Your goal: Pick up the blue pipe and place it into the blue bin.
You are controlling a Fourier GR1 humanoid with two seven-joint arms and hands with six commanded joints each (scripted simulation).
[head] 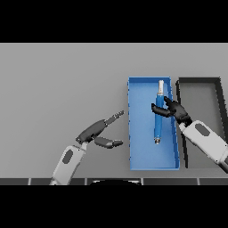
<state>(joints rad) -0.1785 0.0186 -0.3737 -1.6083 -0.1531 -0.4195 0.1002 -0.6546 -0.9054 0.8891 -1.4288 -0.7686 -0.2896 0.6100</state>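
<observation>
The blue bin [133,133] lies lengthwise on the grey table [58,80], right of centre, with its long walls running away from the robot. One blue pipe [158,120] with a pale tip at its far end is over the bin's interior, roughly parallel to the long walls and nearer the right wall than the left; whether it rests on the floor cannot be determined. The right hand [171,109] reaches over the right wall, fingers and thumb curled around the pipe's upper middle. Just beside the bin's right wall sits one dark bin [218,89], leaving only a narrow gap between the two. The left hand [100,131] hovers left of the blue bin, fingers straight and spread, holding nothing. Open table extends to the left and beyond both bins. Count: one pipe, two bins.
</observation>
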